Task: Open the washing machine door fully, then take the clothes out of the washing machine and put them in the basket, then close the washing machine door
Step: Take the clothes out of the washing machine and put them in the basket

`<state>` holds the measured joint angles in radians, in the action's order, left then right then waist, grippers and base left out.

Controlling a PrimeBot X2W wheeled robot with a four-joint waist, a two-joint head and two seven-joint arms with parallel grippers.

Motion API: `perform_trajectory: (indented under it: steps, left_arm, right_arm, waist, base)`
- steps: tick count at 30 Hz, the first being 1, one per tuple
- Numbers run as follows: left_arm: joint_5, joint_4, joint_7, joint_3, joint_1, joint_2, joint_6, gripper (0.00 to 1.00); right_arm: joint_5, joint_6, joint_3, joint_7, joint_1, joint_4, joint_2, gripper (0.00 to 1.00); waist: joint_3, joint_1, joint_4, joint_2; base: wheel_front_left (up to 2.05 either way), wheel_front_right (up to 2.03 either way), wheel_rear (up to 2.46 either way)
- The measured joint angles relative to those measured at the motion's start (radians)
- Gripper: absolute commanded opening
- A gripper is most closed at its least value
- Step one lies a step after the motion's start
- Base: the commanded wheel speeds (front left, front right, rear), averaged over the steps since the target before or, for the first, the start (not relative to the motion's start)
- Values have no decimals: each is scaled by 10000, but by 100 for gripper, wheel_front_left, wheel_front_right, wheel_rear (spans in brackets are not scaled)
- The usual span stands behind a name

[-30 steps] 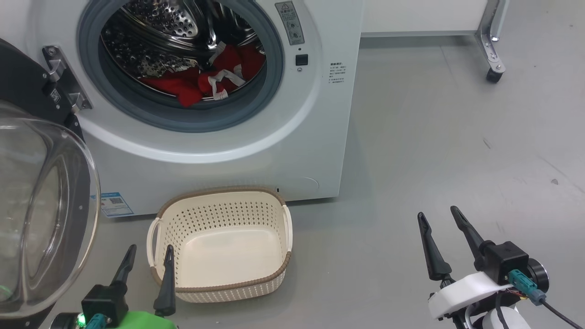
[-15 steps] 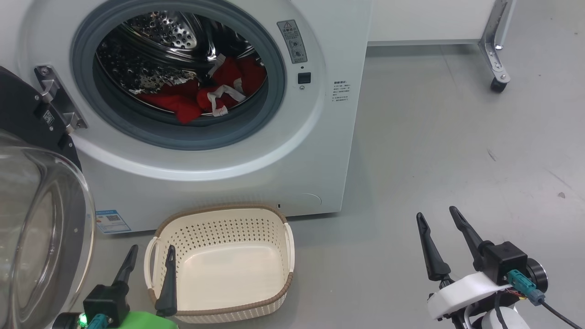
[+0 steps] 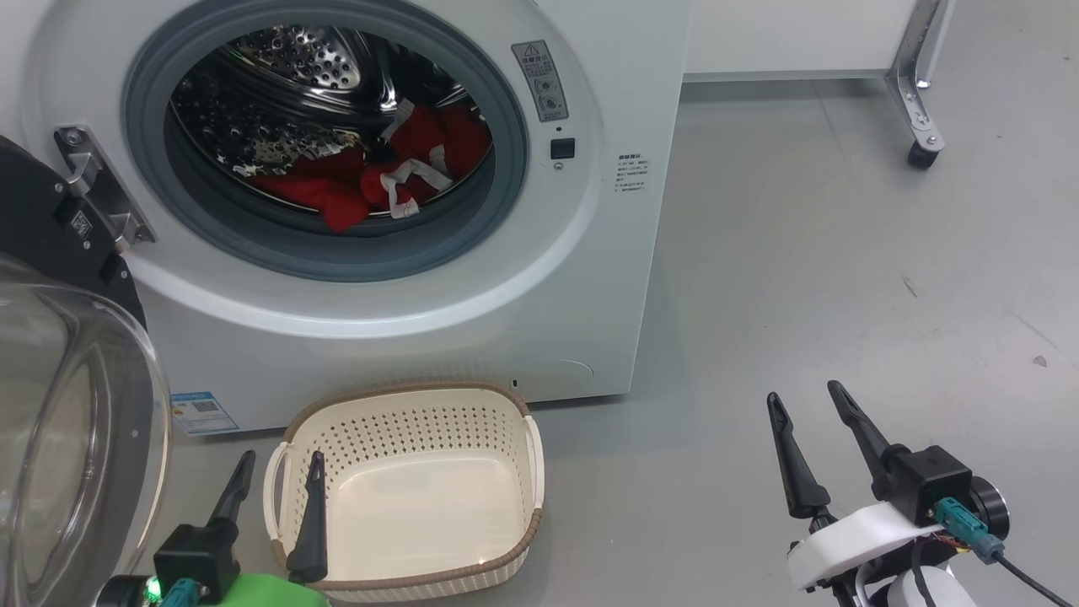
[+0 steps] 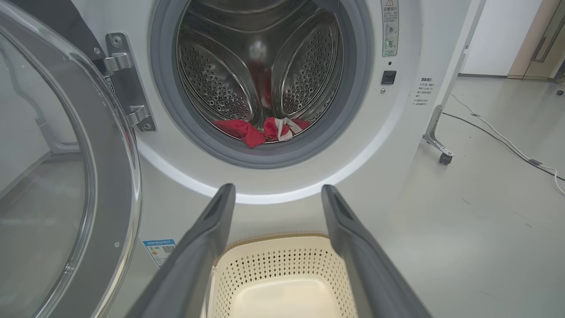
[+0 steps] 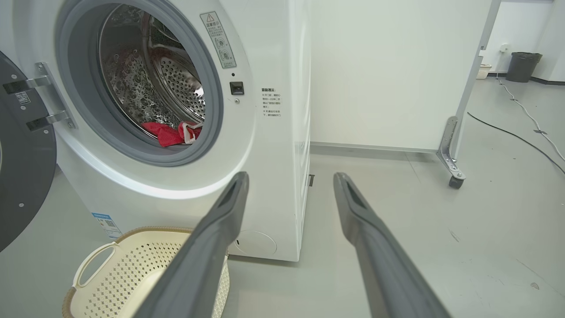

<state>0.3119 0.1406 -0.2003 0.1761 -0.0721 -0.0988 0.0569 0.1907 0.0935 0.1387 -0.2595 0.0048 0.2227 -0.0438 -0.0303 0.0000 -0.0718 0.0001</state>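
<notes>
Door, head view: the large round glossy black washing machine door (image 3: 34, 228), with its bulging clear glass bowl, stands swung out just outboard of the left gripper (image 3: 281, 457). It looks fully open, which leaves the drum mouth free for reaching in.
Clothes, head view: the clothes (image 3: 337, 190), bright red garments with white trim, lie at the bottom of the drum in the big white boxy washing machine (image 3: 421, 337), well beyond both pairs of fingertips. None are out yet.
Basket, head view: the small cream perforated plastic basket (image 3: 405, 430) with a brown woven rim sits on the floor below the opening, its near handle just beside the left fingertips. I judge it is put there for a short drop.
Grippers, head view: the left gripper and the right gripper (image 3: 802, 392) are both spread wide and empty. The right one points over bare grey floor, well apart from the basket.
Fingers, left wrist view: the fingers (image 4: 194, 265) are wide, with the basket low between them and the clothes straight ahead above. This arm seems lined up for the reach.
Fingers, right wrist view: the fingers (image 5: 207, 247) are wide and empty. The clothes lie up and left of the left finger, and the basket is low beside it.
</notes>
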Motion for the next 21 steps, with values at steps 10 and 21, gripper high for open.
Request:
perform_trajectory:
  steps: [10, 21]
  left_arm:
    - [0, -10, 12, 19, 0, 0, 6, 100]
    - [-15, -222, 69, 71, 11, -23, 8, 100]
  right_arm:
    - [2, 0, -2, 0, -1, -8, 0, 100]
    - [10, -12, 0, 0, -21, -199, 0, 100]
  waist:
    - [-82, 0, -6, 0]
    - [-347, 0, -26, 0]
  base:
    - [0, 0, 0]
    - [0, 0, 0]
